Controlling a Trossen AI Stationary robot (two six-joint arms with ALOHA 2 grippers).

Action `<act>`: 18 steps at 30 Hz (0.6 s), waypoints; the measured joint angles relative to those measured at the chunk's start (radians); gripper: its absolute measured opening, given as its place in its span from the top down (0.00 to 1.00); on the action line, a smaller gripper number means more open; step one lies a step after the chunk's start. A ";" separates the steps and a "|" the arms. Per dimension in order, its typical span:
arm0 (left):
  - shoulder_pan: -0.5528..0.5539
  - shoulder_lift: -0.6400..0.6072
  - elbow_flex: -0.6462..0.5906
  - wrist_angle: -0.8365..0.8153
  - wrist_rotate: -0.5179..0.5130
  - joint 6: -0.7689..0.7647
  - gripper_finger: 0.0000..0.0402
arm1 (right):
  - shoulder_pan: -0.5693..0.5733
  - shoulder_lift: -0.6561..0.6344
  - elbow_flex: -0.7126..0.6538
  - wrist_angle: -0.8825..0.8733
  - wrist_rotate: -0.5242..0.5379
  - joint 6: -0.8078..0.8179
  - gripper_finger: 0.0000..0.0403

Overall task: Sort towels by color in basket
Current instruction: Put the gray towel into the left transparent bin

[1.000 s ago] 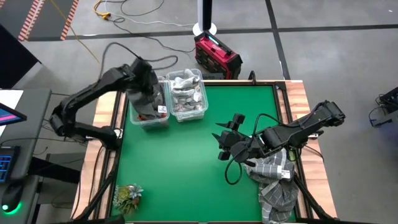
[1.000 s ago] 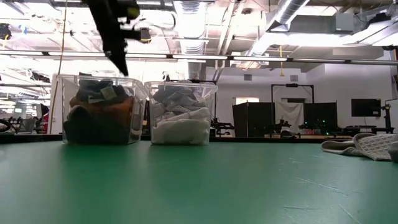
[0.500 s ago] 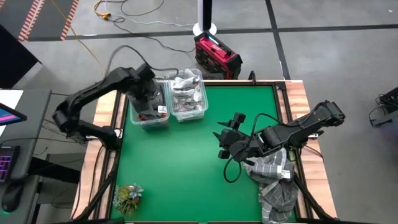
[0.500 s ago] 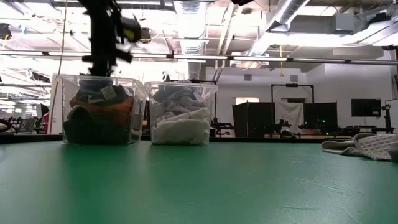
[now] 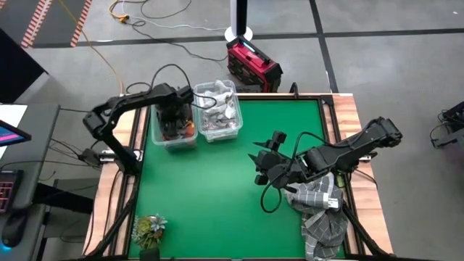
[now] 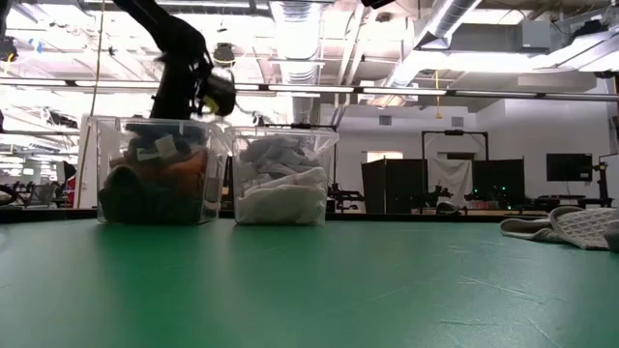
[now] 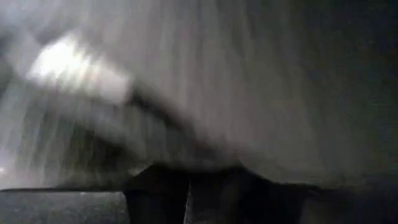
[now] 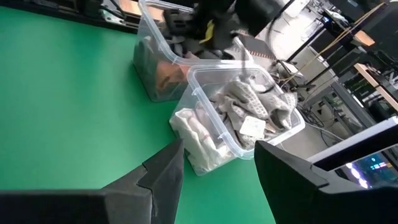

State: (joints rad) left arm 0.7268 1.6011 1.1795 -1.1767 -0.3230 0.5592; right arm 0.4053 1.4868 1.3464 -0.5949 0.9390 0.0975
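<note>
Two clear baskets stand at the table's far left. The left basket [image 5: 172, 125] [image 6: 155, 179] holds dark grey and rust-orange towels. The right basket [image 5: 219, 112] [image 6: 280, 179] holds white and light grey towels. My left gripper [image 5: 174, 109] [image 6: 179, 111] reaches steeply down into the left basket, part open on a dark grey towel [image 7: 205, 87] that fills its wrist view. My right gripper [image 5: 259, 169] [image 8: 217, 180] hangs open over the middle of the table, nothing between its fingers. A grey plaid towel [image 5: 319, 210] [image 6: 571, 227] lies on the table under the right arm. My left gripper comes from above, pointing steeply down into the left basket. Dark grey cloth [image 7: 199, 162] rises right from its fingers in the blurred wrist view. Which part of the towel is between its fingers, and how many layers, cannot be told. The towel sits on the pile in the basket.
A small green plant [image 5: 148, 228] sits at the near left corner. A red box [image 5: 252, 65] and cables lie on the floor beyond the far edge. Bare green mat [image 5: 210, 188] stretches between the baskets and my right gripper.
My left gripper has come down from above the left basket into it, tipping to point more steeply down. It has gone down onto the dark towels there, still part open. My right arm has kept still.
</note>
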 joint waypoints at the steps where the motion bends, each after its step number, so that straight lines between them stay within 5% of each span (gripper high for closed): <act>1: -0.005 -0.019 0.015 -0.009 -0.003 0.009 0.61 | 0.002 0.000 0.000 0.000 0.000 0.001 0.44; 12: -0.049 -0.282 0.070 -0.039 -0.058 0.079 0.61 | 0.007 0.000 0.000 0.000 0.000 0.018 0.44; 18: -0.059 -0.416 0.070 -0.060 0.209 0.061 0.61 | -0.002 0.000 0.000 0.000 0.000 0.018 0.44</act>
State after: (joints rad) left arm 0.6680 1.1855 1.2491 -1.2368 -0.1141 0.6198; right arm 0.4031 1.4868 1.3464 -0.5946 0.9390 0.1154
